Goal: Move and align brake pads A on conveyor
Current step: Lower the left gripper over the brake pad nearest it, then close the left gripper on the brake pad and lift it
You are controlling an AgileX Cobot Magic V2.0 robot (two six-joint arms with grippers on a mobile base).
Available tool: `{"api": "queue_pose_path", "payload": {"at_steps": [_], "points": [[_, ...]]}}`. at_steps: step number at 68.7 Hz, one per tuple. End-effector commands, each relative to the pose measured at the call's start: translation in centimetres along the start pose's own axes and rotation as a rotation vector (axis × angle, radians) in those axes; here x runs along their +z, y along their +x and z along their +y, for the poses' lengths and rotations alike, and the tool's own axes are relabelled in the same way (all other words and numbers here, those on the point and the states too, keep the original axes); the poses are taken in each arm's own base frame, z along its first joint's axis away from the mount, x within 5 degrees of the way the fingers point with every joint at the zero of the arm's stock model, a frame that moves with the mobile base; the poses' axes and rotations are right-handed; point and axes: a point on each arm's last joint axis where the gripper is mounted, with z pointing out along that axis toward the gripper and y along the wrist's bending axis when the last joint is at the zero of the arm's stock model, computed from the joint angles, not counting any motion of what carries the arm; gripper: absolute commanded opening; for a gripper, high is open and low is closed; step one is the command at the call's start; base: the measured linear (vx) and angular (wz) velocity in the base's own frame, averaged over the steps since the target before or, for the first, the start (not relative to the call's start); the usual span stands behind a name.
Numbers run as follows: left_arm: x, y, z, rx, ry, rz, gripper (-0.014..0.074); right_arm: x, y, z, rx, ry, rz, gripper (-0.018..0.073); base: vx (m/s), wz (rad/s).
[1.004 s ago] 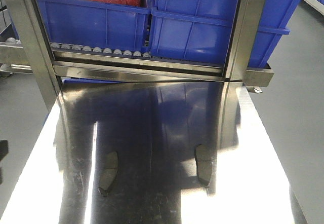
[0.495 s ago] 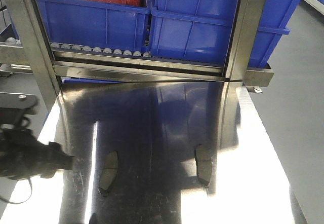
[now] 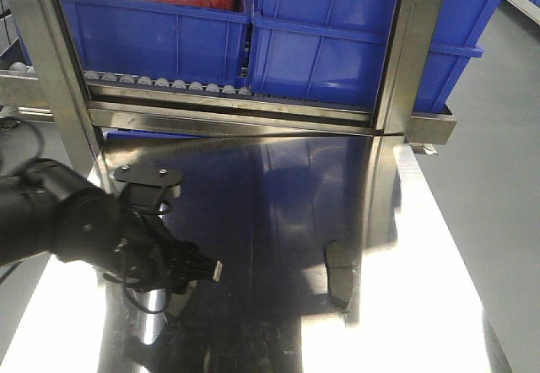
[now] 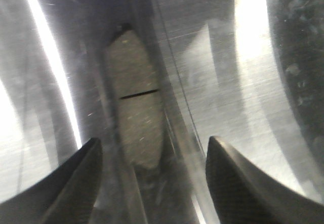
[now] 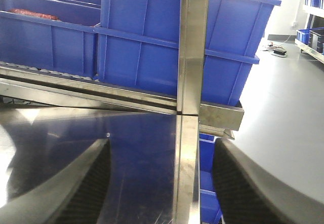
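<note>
1. Your left gripper (image 4: 153, 155) is over the table (image 3: 422, 246). Its jaws are spread wide and hold nothing.
2. One pad (image 4: 135, 102) lies flat on the table, in line with the gap between those jaws and clear of both. A thin groove crosses its middle.
3. A second pad (image 3: 340, 273) lies on the same table, well apart to the right.
4. Your right gripper (image 5: 162, 150) is parted and empty. It faces the bins (image 5: 152, 46) and a post (image 5: 191, 46).
</note>
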Motion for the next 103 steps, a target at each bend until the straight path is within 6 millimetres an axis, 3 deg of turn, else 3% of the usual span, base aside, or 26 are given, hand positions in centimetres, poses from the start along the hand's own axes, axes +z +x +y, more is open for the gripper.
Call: {"api": "queue_pose_path", "payload": {"at_steps": [1, 28, 76, 92, 103], "points": [[-0.6, -1.5, -0.8, -0.022, 0.027, -0.063, 0.0427, -0.1, -1.4, -0.1, -0.015, 0.014, -0.083, 0.0432, 0.00, 0.00], [2.0, -2.9, -1.1, -0.055, -0.021, -0.003, 0.0485, -0.1, -1.4, -0.1, -0.015, 0.014, -0.083, 0.0432, 0.00, 0.00], [5.9, -2.4, -0.5, -0.077, -0.108, 0.064, 0.0489, -0.1, -1.4, -0.1, -0.015, 0.014, -0.083, 0.0432, 0.00, 0.00], [6.7, -2.3, -0.5, -0.073, -0.128, 0.104, 0.0444, -0.1, -1.4, -0.1, -0.015, 0.014, -0.083, 0.0432, 0.00, 0.00], [6.6, -3.3, -0.7, -0.049, -0.155, 0.146, 0.0375, -0.1, -1.4, -0.1, -0.015, 0.014, -0.083, 0.0432, 0.00, 0.00]]}}
